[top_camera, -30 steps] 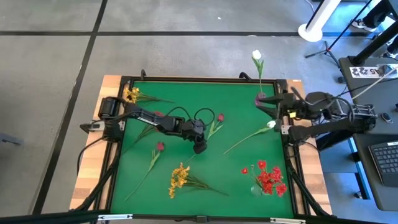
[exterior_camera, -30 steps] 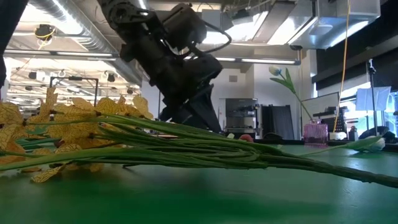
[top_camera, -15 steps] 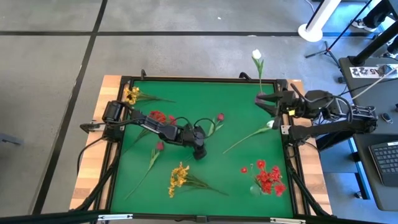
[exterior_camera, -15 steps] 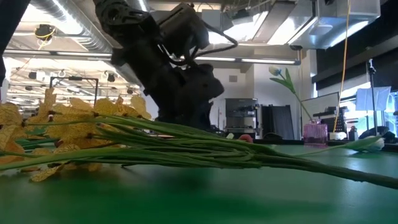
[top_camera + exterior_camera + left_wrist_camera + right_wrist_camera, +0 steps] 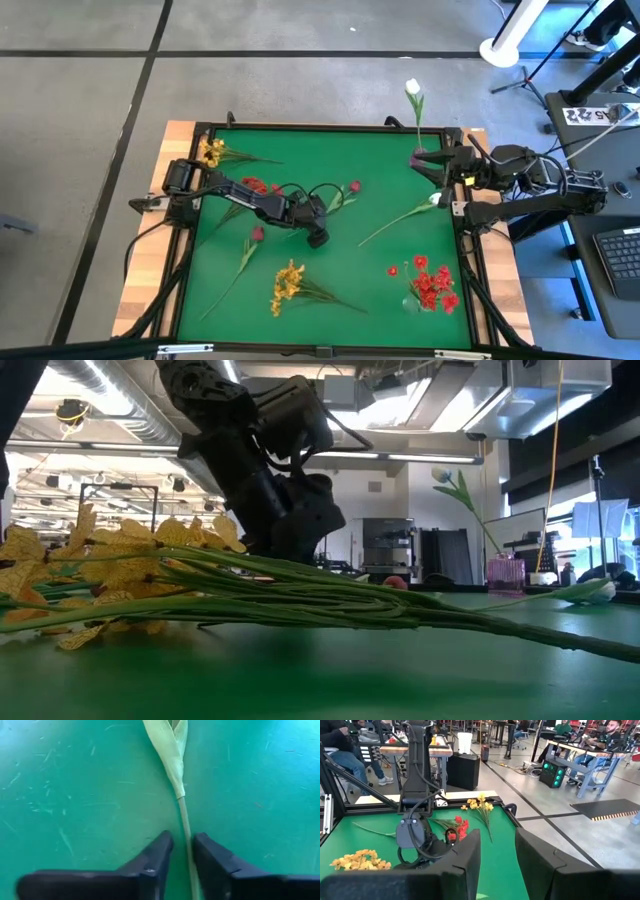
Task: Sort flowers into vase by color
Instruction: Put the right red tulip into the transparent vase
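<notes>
A dark pink bud flower (image 5: 352, 187) lies mid-table, its thin green stem running toward the near left. My left gripper (image 5: 316, 237) is down on the lower stem and closing on it; it also shows in the left wrist view (image 5: 183, 845). My right gripper (image 5: 443, 162) is open and empty at the table's right edge, beside a pink vase (image 5: 420, 158) that holds a white tulip (image 5: 412, 90). Lying on the green mat are another white tulip (image 5: 436, 200), a second dark pink bud (image 5: 257, 235), a yellow spray (image 5: 288, 284) and a red cluster (image 5: 256, 186). More red flowers (image 5: 432, 285) are at the near right. My left gripper has the dark pink flower's bare stem (image 5: 185, 822) between its two closing fingers, just below the pale green leaf (image 5: 172, 750). The fingers come from above, pointing down, one on each side of the stem. The stem lies on or just above the mat; I cannot tell which.
A second yellow flower (image 5: 210, 152) lies at the far left corner. In the low view the yellow spray (image 5: 110, 560) and its long stems (image 5: 380, 600) fill the foreground. A black frame (image 5: 330, 127) borders the mat. People sit at benches beyond the table (image 5: 335, 740).
My left gripper has dipped down over the dark pink flower's stem and tipped. My right arm has kept still.
</notes>
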Robot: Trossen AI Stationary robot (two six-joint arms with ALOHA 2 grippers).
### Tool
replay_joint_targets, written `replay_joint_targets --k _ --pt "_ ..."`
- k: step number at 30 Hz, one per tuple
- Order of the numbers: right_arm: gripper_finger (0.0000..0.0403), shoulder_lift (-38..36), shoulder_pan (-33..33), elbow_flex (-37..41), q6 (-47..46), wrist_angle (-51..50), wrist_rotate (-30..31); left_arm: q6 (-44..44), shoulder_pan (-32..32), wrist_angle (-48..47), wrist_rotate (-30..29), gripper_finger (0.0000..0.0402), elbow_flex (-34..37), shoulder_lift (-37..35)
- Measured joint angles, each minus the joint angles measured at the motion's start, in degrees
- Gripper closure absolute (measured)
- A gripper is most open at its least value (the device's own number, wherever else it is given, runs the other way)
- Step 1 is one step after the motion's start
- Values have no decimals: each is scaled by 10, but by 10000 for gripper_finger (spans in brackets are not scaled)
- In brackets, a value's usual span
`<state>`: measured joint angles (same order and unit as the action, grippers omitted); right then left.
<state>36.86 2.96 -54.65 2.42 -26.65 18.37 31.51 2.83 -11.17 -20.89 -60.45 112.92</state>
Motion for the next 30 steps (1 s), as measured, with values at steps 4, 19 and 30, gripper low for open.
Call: replay_joint_targets --k 4,19,30 --pt "281 0 0 0 0 0 0 0 -3 -3 -4 392 1 0" --pt "281 -17 0 -39 2 -1 -30 -94 -18 -6 -130 401 -29 -196" --pt "281 30 0 -38 -49 79 -107 -231 -13 310 3 401 -33 -316"
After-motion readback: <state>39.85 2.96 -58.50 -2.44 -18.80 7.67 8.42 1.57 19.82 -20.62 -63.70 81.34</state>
